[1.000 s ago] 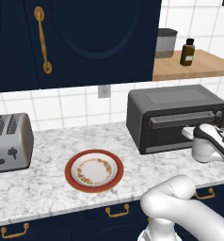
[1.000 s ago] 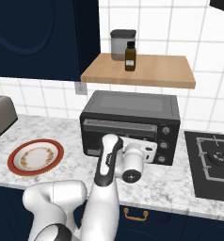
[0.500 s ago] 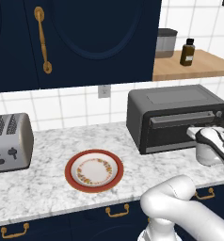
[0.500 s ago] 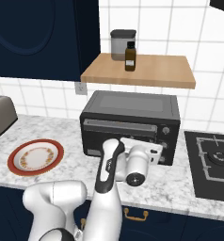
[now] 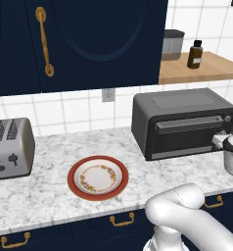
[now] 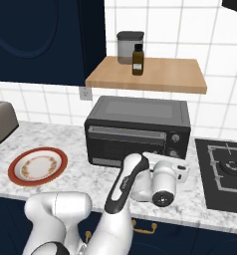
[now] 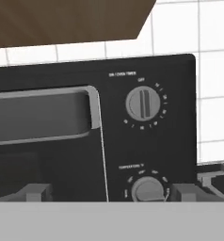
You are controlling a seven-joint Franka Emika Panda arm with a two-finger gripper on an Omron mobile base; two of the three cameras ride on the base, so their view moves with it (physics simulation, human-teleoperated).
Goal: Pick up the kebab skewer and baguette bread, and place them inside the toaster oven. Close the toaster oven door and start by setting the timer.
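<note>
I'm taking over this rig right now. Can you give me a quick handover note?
Gripper: open, holding nothing, facing the control panel of the toaster oven.
Toaster oven door: shut. Plate has no food on it; skewer and baguette can't be made out through the dark glass.
Timer knob: pointer straight up.
Left: turn the timer knob.

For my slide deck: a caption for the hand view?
Open end effector faces the closed toaster oven, its upper knob ahead.
</note>
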